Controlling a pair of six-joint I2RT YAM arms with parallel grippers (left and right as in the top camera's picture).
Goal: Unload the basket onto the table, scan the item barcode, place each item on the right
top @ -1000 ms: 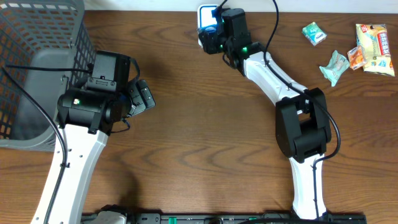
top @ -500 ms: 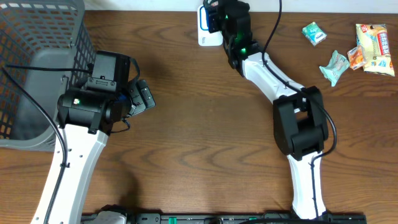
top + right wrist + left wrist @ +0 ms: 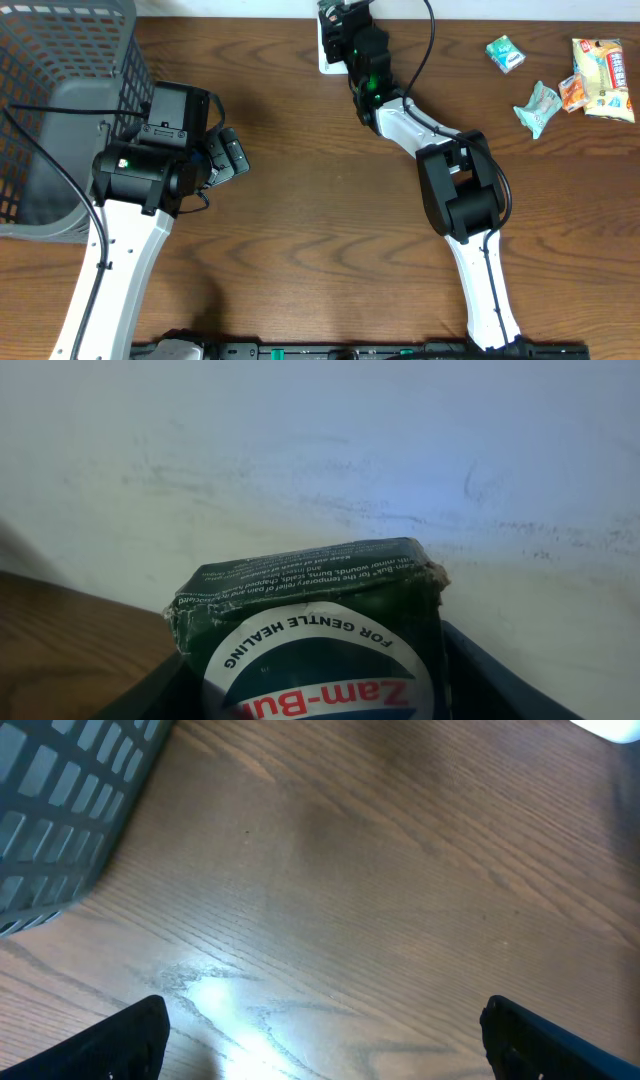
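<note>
Gripping green box [image 3: 312, 622] at far table edge [image 3: 250, 28], right end effector [image 3: 343, 22]; left end effector [image 3: 320, 1038] wide over bare wood.

Bare tabletop [image 3: 320, 230] open mid-scene, mesh basket [image 3: 60, 40] blocking the left, snack packets [image 3: 537, 106] crowding the far right

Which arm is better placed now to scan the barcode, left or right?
The right arm. Its jaws hold the green box at the white scanner; the left arm sits beside the basket, jaws open and empty.
</note>
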